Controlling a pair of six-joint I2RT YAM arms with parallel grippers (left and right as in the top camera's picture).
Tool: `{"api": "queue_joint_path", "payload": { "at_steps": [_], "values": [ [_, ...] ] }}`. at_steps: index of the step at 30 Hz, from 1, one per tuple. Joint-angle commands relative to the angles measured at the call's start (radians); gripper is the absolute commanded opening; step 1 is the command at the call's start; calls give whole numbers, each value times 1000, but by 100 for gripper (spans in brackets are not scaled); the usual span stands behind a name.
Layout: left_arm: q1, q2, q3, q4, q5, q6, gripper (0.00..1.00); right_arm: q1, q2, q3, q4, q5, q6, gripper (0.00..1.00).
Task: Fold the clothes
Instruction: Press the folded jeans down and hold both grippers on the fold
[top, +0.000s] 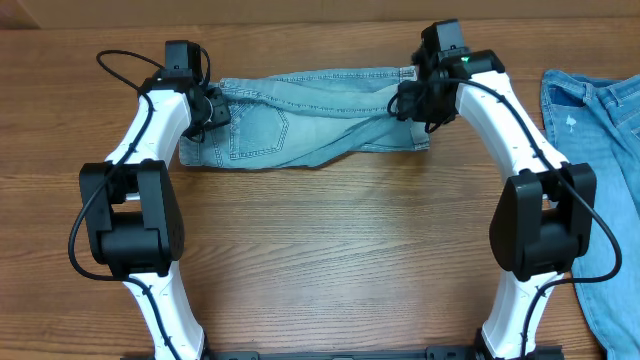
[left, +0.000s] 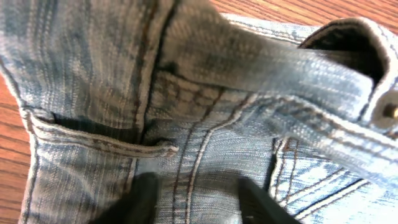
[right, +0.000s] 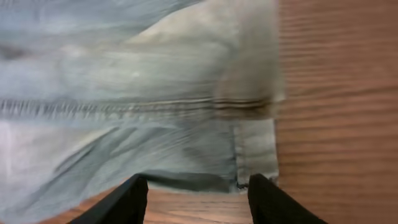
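Observation:
The clothes (top: 310, 115), pale blue denim shorts, lie in a long band across the far middle of the table. My left gripper (top: 210, 108) hovers over their left end. In the left wrist view, the gripper (left: 199, 199) stands open with a stitched seam of the denim (left: 205, 143) showing between its fingers. My right gripper (top: 412, 100) is at the shorts' right end. In the right wrist view, the gripper (right: 198, 199) is open over bare wood, just short of the denim's hem edge (right: 255, 152).
Another blue denim garment (top: 600, 150) lies along the table's right edge, beside the right arm. Both arm bases stand at the near edge, left (top: 135, 225) and right (top: 540, 225).

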Motion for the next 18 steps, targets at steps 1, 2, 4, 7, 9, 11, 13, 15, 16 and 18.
{"api": "queue_joint_path", "payload": {
  "at_steps": [1, 2, 4, 7, 9, 11, 13, 15, 16, 18],
  "values": [
    [-3, 15, 2, 11, 3, 1, 54, -14, 16, -7, 7, 23, 170, 56],
    [-3, 15, 2, 11, 3, 1, 54, -14, 16, -12, 19, 24, 231, 56],
    [-3, 15, 2, 12, 3, 2, 55, -14, 16, -30, 58, 23, 258, 55],
    [-3, 15, 2, 16, 0, 5, 58, -14, 16, -76, 127, 19, 265, 67],
    [-3, 15, 2, 28, 0, 4, 58, -14, 16, -93, 164, 20, 265, 68],
    [-3, 15, 2, 34, 0, 4, 59, -14, 17, -103, 186, 21, 265, 68],
    [-3, 15, 2, 34, 0, 5, 59, -14, 17, -124, 227, 20, 266, 67],
    [-3, 15, 2, 33, 0, 5, 59, -14, 17, -137, 255, 19, 291, 63],
    [-3, 15, 2, 33, 0, 5, 59, -14, 17, -137, 266, 20, 291, 55],
    [-3, 15, 2, 33, 0, 5, 59, -14, 17, -137, 270, 19, 291, 33]
  ]
}}
